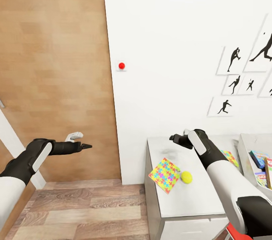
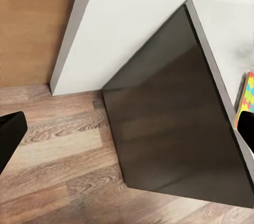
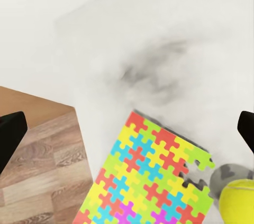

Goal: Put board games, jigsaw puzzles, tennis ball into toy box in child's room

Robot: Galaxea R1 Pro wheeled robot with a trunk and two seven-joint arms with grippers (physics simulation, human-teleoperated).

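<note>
A pale-topped table [image 1: 177, 198] stands against the white wall. On it lie a bright multicoloured jigsaw puzzle [image 1: 165, 174] [image 3: 153, 182] and, just to its right, a yellow tennis ball [image 1: 186, 177] [image 3: 239, 203]. A second jigsaw puzzle [image 1: 230, 157] peeks out from behind my right forearm. The grey toy box [image 1: 243, 146] at the far right holds flat colourful board games [image 1: 260, 159]. My right gripper [image 1: 173, 137] [image 3: 127, 131] hovers open above the table's far left corner, nothing in it. My left gripper [image 1: 87, 146] [image 2: 127, 134] hangs open over the floor, left of the table. The bed is out of view.
A brown wooden door [image 1: 56, 62] fills the left. The white wall carries a red button [image 1: 121, 65] and framed silhouette pictures [image 1: 241, 81]. Wood-plank floor [image 1: 87, 210] lies in front of the door. The table's dark side panel [image 2: 174, 118] faces my left gripper.
</note>
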